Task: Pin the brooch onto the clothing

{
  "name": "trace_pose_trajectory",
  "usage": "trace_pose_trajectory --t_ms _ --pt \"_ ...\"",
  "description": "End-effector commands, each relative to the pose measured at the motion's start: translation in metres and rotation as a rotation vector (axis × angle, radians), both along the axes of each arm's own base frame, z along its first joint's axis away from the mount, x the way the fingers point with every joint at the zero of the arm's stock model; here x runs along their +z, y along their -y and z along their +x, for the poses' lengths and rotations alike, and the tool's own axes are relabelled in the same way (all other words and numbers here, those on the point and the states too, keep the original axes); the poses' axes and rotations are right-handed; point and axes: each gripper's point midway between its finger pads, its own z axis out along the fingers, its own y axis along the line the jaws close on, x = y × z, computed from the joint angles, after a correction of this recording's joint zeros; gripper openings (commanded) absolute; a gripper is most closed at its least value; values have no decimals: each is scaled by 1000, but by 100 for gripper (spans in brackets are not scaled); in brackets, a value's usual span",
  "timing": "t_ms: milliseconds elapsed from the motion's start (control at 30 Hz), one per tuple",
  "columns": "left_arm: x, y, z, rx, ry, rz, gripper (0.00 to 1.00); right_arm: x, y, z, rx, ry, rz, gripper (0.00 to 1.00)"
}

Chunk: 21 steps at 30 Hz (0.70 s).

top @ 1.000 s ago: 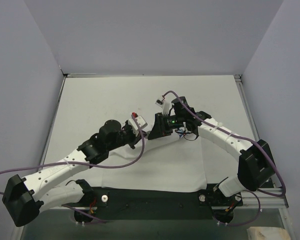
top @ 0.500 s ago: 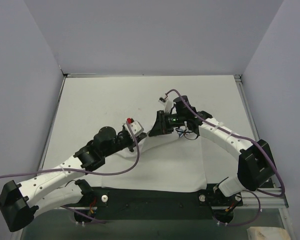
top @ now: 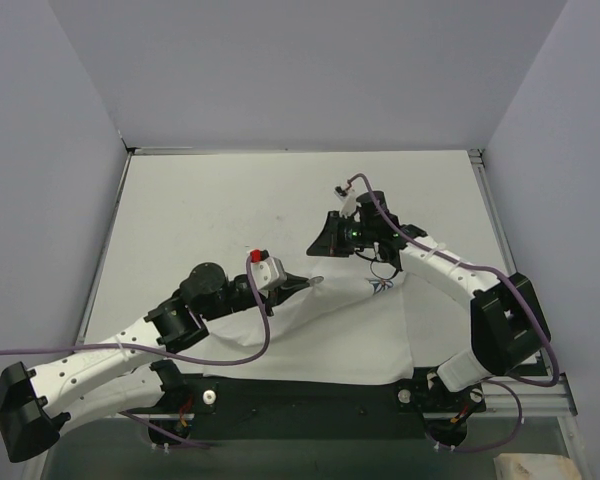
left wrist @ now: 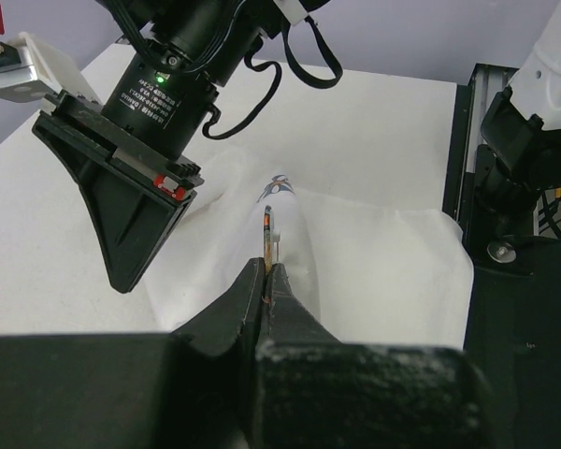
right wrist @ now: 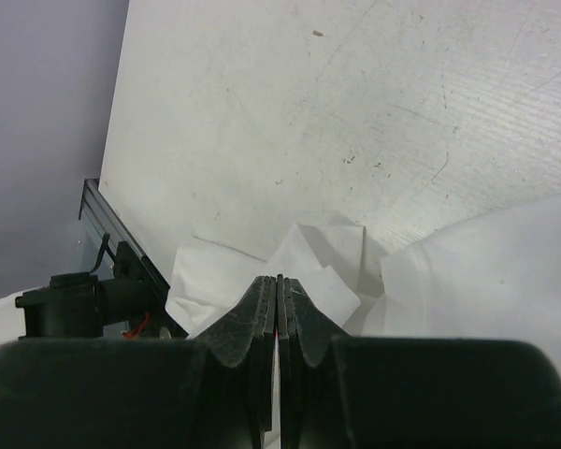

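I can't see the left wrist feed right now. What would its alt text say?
The left tool is shut on a small dark brown and orange brooch, seen edge-on and sticking out past the fingertips, with the rumpled white T-shirt spread behind it. The black right tool hangs shut at the left of the picture.

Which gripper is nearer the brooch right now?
Left. The left gripper is shut on the brooch; the right gripper, shut on nothing, hangs apart, farther from the bases.
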Motion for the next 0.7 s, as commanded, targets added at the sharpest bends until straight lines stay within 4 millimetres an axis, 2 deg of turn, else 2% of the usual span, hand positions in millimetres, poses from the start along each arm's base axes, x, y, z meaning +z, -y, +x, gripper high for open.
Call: trace_pose_trajectory --t_ms 0,167,267,400,500,533,567,600,633,667 --pt "22 -1 5 29 44 -77 0 25 2 6 -9 86 59 0" --pt "17 -3 13 70 33 -61 0 31 8 10 -28 111 75 0" --pt "16 -5 21 113 24 -46 0 33 15 15 -56 126 70 8" --pt "17 -17 47 264 3 -26 0 37 28 20 -91 153 62 17" --pt "24 -25 66 364 -14 -24 0 36 42 21 -130 177 38 33" --pt "19 -31 79 422 -25 0 0 35 45 20 -136 185 27 39" --pt "27 -33 86 449 -30 -10 0 33 49 20 -149 189 8 49" --pt "27 -35 92 466 -37 -4 0 34 53 18 -158 200 -3 53" --pt "17 -35 101 485 -61 29 0 33 56 18 -164 206 -21 58" --pt "18 -42 112 521 -90 18 0 29 61 16 -165 211 -46 65"
